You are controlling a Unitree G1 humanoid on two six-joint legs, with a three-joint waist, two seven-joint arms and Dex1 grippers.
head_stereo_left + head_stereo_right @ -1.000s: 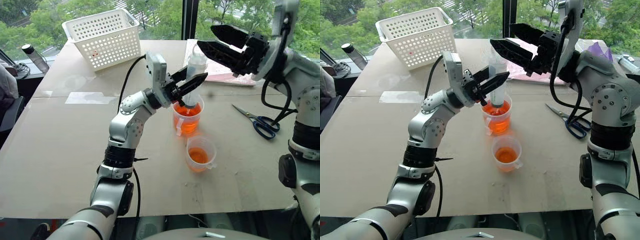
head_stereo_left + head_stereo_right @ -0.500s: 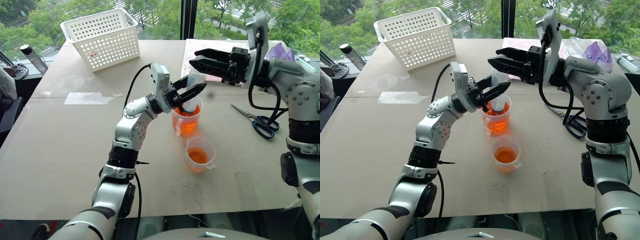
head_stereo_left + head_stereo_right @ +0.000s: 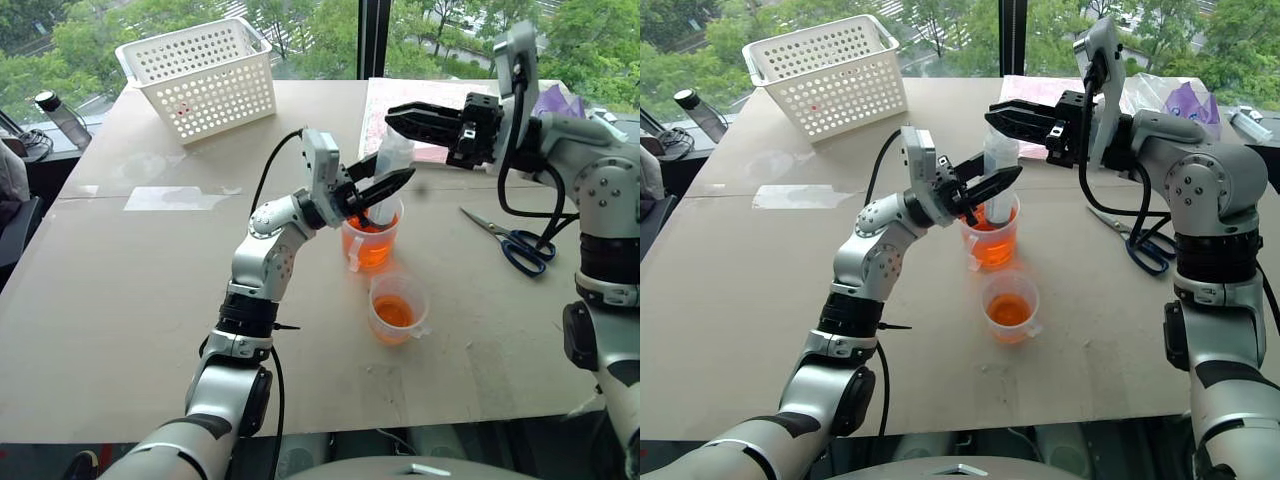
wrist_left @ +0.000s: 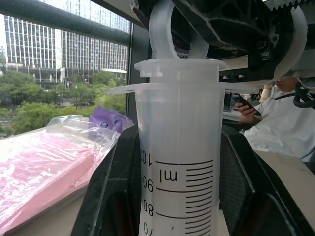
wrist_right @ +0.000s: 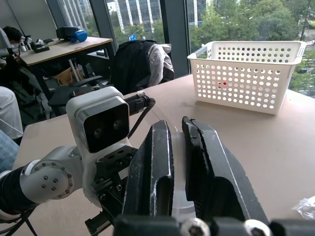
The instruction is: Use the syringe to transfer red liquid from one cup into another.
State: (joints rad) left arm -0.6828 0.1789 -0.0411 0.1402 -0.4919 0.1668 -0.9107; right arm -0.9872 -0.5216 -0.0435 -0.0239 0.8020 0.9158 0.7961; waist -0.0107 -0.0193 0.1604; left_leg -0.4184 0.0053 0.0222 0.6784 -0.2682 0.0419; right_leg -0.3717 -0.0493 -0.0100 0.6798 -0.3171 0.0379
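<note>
Clear syringe (image 4: 179, 162) marked "ml", pinched by left gripper (image 3: 385, 188), right gripper (image 3: 405, 115) clamping its plunger ring.

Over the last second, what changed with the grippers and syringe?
The right gripper came down from wide open above and shut on the plunger ring atop the syringe. The left gripper kept its grip on the barrel, tip in the far cup of red liquid. The near cup, scissors and basket stayed put.

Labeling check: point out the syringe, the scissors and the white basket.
syringe (image 4: 178, 147), left wrist view, on its clear barrel.
scissors (image 3: 524, 251), left eye view, on the blue handles.
white basket (image 3: 215, 92), left eye view, on its perforated front wall.
</note>
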